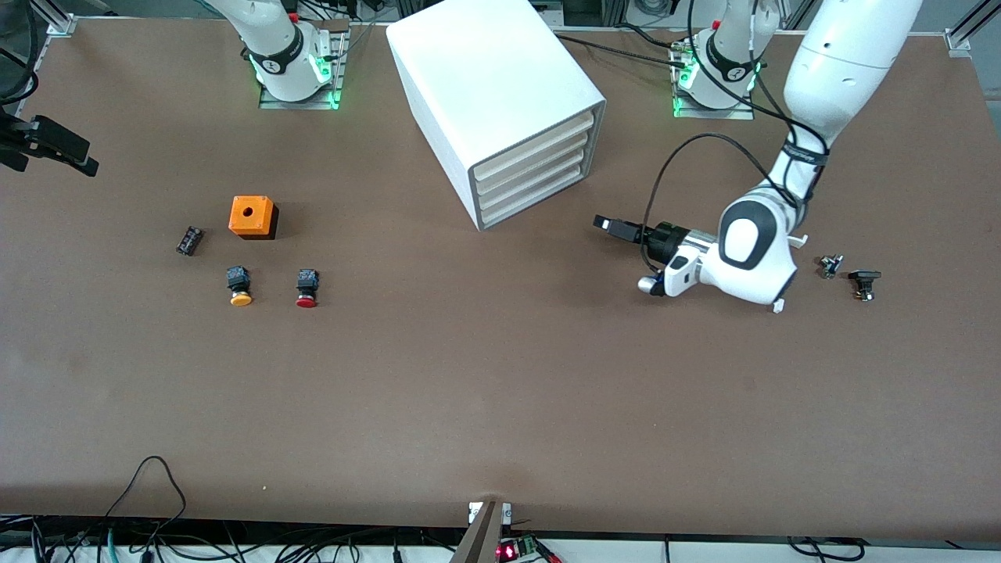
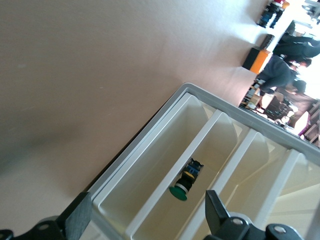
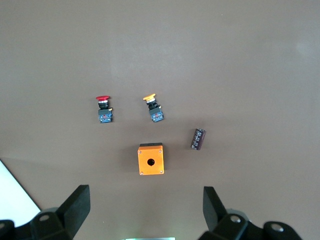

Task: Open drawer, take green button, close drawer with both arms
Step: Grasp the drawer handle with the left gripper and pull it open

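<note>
The white cabinet point(image 1: 493, 86) stands between the two arm bases. All four drawers look shut, the lowest drawer point(image 1: 525, 205) too. My left gripper point(image 1: 602, 224) hangs low over the table in front of the drawer fronts, apart from them. Its fingers point(image 2: 80, 216) are spread wide and empty. In the left wrist view the green-capped button point(image 2: 186, 181) shows through the cabinet front point(image 2: 150, 165). It seems to lie in the second compartment up from the table, against the divider. My right gripper point(image 3: 145, 202) is open and empty, high over the table near its base.
An orange box point(image 1: 252, 216), a yellow-orange button point(image 1: 239, 285), a red button point(image 1: 306, 288) and a small dark part point(image 1: 189, 240) lie toward the right arm's end. Two small parts point(image 1: 830, 266) point(image 1: 864, 283) lie toward the left arm's end.
</note>
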`<state>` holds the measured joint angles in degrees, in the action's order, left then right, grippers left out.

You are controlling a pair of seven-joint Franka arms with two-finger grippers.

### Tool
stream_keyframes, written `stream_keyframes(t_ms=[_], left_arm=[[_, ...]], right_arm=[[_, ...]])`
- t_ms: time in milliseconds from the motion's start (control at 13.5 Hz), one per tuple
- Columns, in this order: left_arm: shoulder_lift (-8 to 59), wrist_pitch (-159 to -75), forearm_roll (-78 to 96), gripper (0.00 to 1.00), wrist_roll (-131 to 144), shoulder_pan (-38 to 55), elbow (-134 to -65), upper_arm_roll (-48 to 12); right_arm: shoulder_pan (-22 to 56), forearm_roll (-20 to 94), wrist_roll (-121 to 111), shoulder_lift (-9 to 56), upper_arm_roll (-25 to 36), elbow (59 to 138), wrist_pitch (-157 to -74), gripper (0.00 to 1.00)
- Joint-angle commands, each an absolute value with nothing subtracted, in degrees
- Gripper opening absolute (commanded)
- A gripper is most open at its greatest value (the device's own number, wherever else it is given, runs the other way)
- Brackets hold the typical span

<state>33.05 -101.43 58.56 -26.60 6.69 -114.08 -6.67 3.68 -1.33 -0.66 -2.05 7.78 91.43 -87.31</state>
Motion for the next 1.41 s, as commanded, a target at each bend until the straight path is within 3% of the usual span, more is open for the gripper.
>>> stream_keyframes(t_ms=[0, 370, 667, 889, 1333], left_arm=[[31.82, -103.71, 63.18, 0.99, -34.09, 6.85, -119.6, -8.52], [31.73, -107.3, 67.15, 0.83, -37.35, 7.65, -126.2, -12.64], [31.64, -113.11, 71.19, 0.82, -37.35, 7.73, -129.19, -17.13], [31.2, -112.85, 71.19, 0.74, -37.35, 7.73, -130.08, -17.31], [28.83, -109.25, 71.28, 0.73, -37.35, 7.21, -130.25, -17.75]], right_arm=[[3.25, -0.61, -1.58, -3.25, 7.65, 92.81, -88.16, 1.0], [3.25, -0.7, -1.58, -3.16, 7.56, 92.81, -88.15, 1.0], [3.25, -0.62, -1.58, -3.16, 7.56, 92.81, -88.15, 1.0], [3.25, -0.62, -1.58, -3.16, 7.56, 92.81, -88.15, 1.0], [3.16, -0.62, -1.76, -3.16, 7.65, 92.81, -88.15, 1.0]])
